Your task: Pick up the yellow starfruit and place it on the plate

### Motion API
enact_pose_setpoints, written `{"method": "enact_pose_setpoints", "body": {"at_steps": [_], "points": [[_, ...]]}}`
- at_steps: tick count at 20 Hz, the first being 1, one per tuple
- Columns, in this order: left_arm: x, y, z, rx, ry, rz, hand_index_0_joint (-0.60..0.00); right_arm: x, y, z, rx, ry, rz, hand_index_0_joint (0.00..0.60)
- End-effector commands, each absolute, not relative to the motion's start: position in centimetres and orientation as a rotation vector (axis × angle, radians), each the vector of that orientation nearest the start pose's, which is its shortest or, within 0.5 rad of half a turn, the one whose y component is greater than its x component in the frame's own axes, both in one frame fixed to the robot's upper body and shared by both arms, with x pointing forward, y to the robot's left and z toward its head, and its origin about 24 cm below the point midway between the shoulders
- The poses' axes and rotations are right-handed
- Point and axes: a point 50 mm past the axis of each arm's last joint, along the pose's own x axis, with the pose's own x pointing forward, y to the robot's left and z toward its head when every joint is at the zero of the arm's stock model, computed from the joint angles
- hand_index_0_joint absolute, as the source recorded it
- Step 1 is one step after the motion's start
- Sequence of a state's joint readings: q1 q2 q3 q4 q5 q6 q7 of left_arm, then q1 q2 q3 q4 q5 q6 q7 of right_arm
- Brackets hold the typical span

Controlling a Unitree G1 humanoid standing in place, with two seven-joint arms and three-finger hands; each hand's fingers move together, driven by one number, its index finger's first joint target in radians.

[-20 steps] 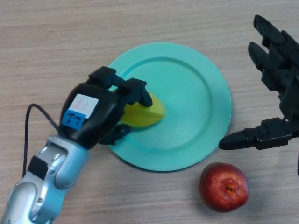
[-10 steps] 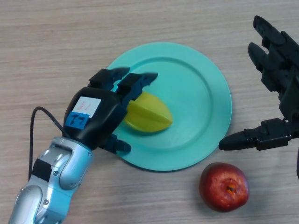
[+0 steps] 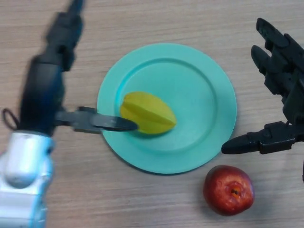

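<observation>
The yellow starfruit [image 3: 148, 118] lies on the left half of the teal plate [image 3: 199, 95], free of any grip. My left hand [image 3: 45, 90] is to the left of the plate, open, its fingers stretched up toward the far edge and its thumb reaching right over the plate's rim to just short of the fruit. My right hand [image 3: 280, 80] hovers open at the right edge of the view, beside the plate, with its thumb pointing left near the plate's lower right rim.
A red apple [image 3: 228, 190] sits on the wooden table just below the plate's lower right rim and under the right hand's thumb.
My left hand has let go of the starfruit, spread its fingers and lifted up, turning. The fruit now rests on the plate. The right hand stayed still.
</observation>
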State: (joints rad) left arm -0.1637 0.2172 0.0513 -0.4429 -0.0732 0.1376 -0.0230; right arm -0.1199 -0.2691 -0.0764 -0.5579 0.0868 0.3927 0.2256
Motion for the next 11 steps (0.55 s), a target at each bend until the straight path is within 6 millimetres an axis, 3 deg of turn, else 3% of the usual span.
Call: {"method": "enact_pose_setpoints", "body": {"at_steps": [1, 11], "points": [[24.1, 18.7, 20.5, 0.11, -0.655, -0.031, 0.0, 23.9, -17.3, 19.1, -0.229, -0.454, 0.226, 0.0], [23.5, 21.1, 18.7, 0.105, -0.523, -0.024, 0.0, 24.0, -17.2, 18.5, -0.217, -0.429, 0.236, 0.0]]}}
